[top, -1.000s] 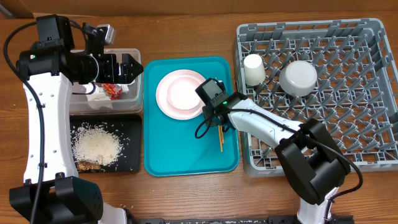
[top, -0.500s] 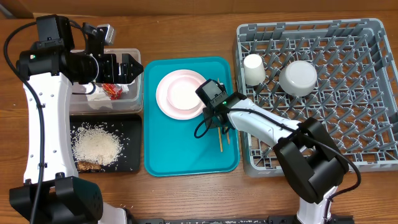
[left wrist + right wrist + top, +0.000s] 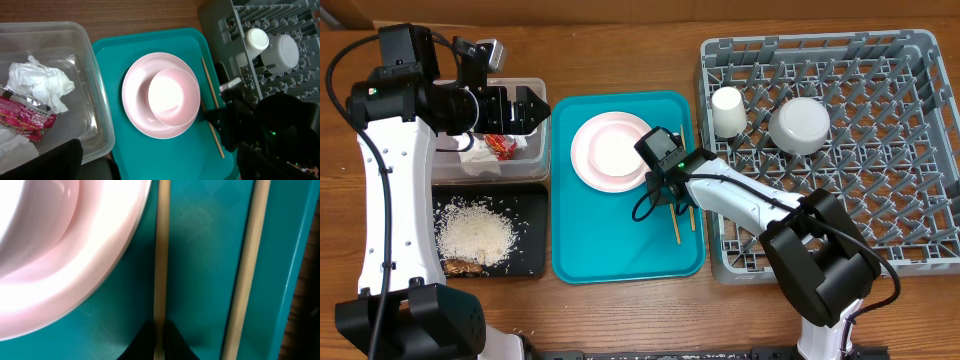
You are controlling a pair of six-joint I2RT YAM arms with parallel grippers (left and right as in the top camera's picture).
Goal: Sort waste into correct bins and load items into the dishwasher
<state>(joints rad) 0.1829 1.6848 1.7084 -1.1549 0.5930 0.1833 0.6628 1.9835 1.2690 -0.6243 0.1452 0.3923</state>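
— Where the chopsticks point(image 3: 673, 226) lie on the teal tray point(image 3: 610, 255), just right of the pink plate point(image 3: 586, 160), the right end effector point(image 3: 159, 341) has its tips pinched together on the stick nearer the plate.

— And the second stick?

— It lies beside the first but apart from it, along the tray's right rim, with nothing gripping it. I can't tell whether the gripped one is lifted off the tray.

— What's on the plate?

— One pinkish bowl point(image 3: 618, 152), sitting right way up.

— And the rack?

— That grey dish rack point(image 3: 880, 210) stands just right of the teal tray on the counter point(image 3: 620, 40). A white cup point(image 3: 727, 110) and a white bowl point(image 3: 799, 125) sit toward its far left corner.

— What about the other arm?

— Over on the left, the left end effector point(image 3: 542, 109) hangs with its jaws spread wide, holding nothing, above the right edge of the clear tub point(image 3: 95, 95). Crumpled napkins point(image 3: 42, 82) and a red wrapper point(image 3: 25, 120) lie inside that tub. Just in front of it, the black tray point(image 3: 532, 205) holds the rice point(image 3: 475, 237) and some brown scraps point(image 3: 465, 266).
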